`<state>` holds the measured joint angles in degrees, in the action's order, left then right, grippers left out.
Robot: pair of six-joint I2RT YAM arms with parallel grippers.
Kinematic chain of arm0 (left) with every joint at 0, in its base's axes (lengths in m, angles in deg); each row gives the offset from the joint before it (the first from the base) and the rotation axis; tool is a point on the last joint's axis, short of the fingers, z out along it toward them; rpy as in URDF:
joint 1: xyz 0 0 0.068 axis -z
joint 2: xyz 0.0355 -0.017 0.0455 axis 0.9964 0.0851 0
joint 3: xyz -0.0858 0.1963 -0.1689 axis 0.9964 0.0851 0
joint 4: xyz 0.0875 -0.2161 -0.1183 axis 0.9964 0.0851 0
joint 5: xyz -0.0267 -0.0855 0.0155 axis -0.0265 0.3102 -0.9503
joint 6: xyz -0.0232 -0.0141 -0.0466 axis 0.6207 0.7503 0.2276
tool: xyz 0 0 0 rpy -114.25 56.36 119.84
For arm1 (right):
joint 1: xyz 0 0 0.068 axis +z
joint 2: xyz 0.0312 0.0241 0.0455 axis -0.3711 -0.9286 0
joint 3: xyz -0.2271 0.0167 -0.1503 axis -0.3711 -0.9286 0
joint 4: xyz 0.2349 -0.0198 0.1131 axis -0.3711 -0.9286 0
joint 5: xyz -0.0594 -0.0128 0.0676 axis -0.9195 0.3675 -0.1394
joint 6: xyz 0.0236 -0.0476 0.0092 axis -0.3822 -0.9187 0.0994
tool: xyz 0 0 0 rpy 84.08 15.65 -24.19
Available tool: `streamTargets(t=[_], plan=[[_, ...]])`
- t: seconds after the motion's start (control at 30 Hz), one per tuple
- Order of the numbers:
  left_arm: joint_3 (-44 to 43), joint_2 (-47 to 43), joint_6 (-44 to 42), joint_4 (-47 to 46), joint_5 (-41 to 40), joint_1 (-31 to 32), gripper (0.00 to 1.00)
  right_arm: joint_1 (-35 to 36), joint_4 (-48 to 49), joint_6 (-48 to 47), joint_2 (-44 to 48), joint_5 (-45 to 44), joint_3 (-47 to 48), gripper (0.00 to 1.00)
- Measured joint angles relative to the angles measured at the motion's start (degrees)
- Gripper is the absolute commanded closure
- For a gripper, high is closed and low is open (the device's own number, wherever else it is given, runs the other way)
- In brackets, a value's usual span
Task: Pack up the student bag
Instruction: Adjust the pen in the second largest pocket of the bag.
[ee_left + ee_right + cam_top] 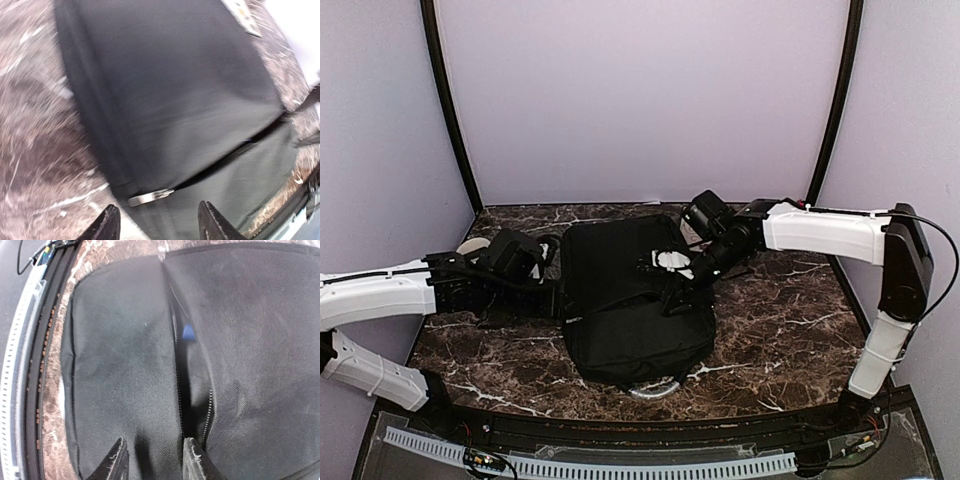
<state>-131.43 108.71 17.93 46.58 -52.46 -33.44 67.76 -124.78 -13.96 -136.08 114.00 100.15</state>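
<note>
The student bag (630, 310) is a large black fabric bag lying flat mid-table. My left gripper (553, 292) is at the bag's left edge. In the left wrist view it is open (159, 227) and empty, and a silver zipper pull (150, 196) lies just beyond its fingertips. My right gripper (672, 288) is low over the bag's middle. In the right wrist view it is open (156, 462), its fingertips (194, 460) against the fabric beside a partly open zipper slot (192, 400). A small blue thing (188, 331) shows in the slot.
A pale thing (472, 245) sits at the back left behind the left arm. A silver curved piece (655, 391) pokes out under the bag's near edge. The table's front rail (620, 465) runs along the bottom. A white tag (242, 15) lies at the bag's far side.
</note>
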Motion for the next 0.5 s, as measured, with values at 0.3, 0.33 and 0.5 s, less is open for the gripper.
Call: streamTargets(t=[0.3,0.33,0.5], plan=[[8.2,-3.9,8.5,-2.0,5.4,-2.7,0.43,5.2,-0.4,1.9,0.5,-6.1,6.6,0.6],[9.3,-3.9,9.6,-3.1,6.5,-2.7,0.43,6.2,0.1,2.1,0.2,-7.6,6.8,0.6],[13.2,-3.9,12.8,-6.8,9.2,-2.9,0.52,10.5,3.2,2.8,-3.8,-15.5,7.1,0.62]])
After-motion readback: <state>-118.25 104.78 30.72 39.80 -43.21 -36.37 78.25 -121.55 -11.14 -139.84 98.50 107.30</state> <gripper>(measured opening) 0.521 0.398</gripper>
